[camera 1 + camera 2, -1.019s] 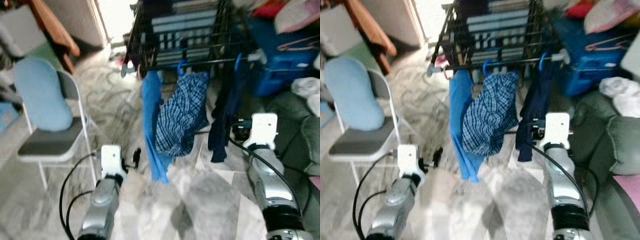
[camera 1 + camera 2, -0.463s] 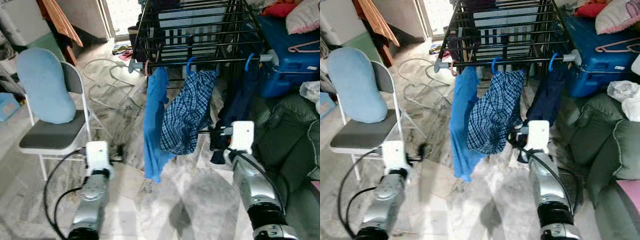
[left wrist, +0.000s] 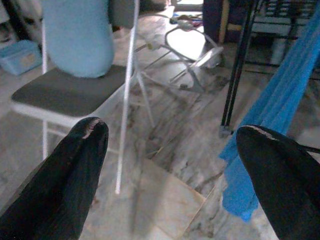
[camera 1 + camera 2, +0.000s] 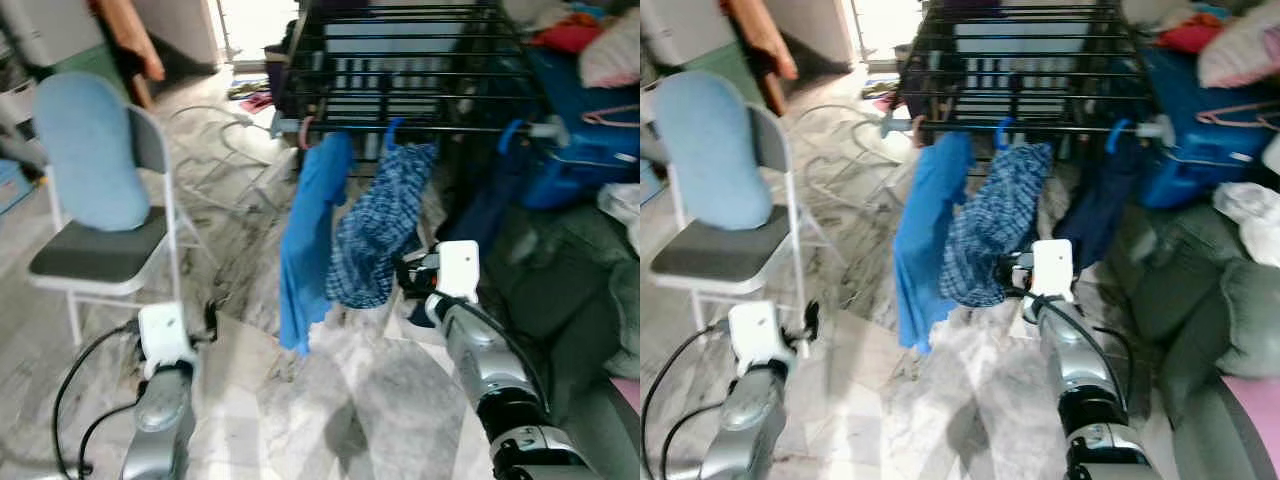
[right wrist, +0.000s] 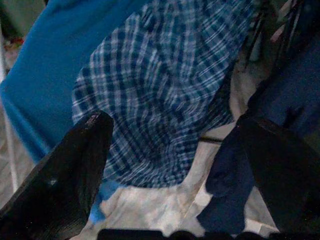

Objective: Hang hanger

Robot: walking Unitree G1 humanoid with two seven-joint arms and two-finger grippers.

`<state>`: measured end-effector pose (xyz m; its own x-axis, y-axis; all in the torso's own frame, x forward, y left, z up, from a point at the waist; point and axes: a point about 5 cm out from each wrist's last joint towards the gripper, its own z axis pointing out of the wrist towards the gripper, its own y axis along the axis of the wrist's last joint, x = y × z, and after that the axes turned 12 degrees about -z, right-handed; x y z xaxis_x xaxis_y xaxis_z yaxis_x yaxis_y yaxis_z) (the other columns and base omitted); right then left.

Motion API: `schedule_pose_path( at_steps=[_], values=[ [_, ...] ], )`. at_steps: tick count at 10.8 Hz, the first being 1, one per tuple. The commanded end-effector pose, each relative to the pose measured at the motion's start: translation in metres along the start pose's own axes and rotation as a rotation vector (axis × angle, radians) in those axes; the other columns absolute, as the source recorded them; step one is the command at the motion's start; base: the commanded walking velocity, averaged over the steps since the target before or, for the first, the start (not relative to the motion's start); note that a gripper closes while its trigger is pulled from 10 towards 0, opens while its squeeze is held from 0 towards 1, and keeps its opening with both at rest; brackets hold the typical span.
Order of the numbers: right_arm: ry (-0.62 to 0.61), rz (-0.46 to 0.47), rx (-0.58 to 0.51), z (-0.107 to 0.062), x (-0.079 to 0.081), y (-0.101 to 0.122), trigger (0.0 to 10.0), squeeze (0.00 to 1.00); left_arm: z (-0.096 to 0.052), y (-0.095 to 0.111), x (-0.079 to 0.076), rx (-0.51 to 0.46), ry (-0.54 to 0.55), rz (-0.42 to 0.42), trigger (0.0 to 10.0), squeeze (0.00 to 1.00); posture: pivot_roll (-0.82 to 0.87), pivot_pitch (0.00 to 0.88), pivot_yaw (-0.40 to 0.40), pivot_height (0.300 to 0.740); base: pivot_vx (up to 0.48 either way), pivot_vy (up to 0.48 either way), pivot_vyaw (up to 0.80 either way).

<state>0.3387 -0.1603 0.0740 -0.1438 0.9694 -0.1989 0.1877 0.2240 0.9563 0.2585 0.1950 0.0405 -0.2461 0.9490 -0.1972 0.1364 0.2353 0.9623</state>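
While three garments are hanging from hangers (image 4: pixel 1004 131) on the near rail of the black drying rack (image 4: pixel 1025 60), the right gripper (image 5: pixel 172 165) is pointing at the plaid shirt (image 4: pixel 990 225), fingers spread wide, holding nothing. The left gripper (image 3: pixel 175 165) is also gaping empty, at left over grey marble floor (image 4: pixel 330 390). A folding chair (image 4: pixel 95 200) is standing left, a green sofa (image 4: pixel 580 290) right.

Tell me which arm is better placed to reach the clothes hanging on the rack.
Probably the right. The right gripper is raised, open, just before the plaid shirt. The left gripper sits well above the floor, beside the chair, off to the side of the blue shirt.
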Motion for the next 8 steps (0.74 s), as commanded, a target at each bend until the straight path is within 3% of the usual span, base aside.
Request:
schedule_pose_path(
  at_steps=[1,5,8],
  values=[
    [-0.011,0.002,-0.008,0.002,0.0,0.003,10.0,0.0,0.0,0.003,0.0,-0.012,-0.012,-0.002,10.0,0.0,0.0,0.0,0.021,0.74,0.0,0.0,0.0],
    [-0.074,0.001,0.014,-0.003,-0.011,-0.008,10.0,0.0,0.002,0.0,-0.019,0.037,-0.118,-0.037,10.0,0.0,-0.03,0.0,0.041,0.74,0.0,0.0,0.0],
    [-0.101,0.041,0.032,-0.022,-0.02,-0.023,10.0,0.0,-0.018,0.002,-0.005,0.056,-0.18,-0.052,10.0,0.0,-0.05,0.0,0.057,0.74,0.0,0.0,0.0]
  ],
)
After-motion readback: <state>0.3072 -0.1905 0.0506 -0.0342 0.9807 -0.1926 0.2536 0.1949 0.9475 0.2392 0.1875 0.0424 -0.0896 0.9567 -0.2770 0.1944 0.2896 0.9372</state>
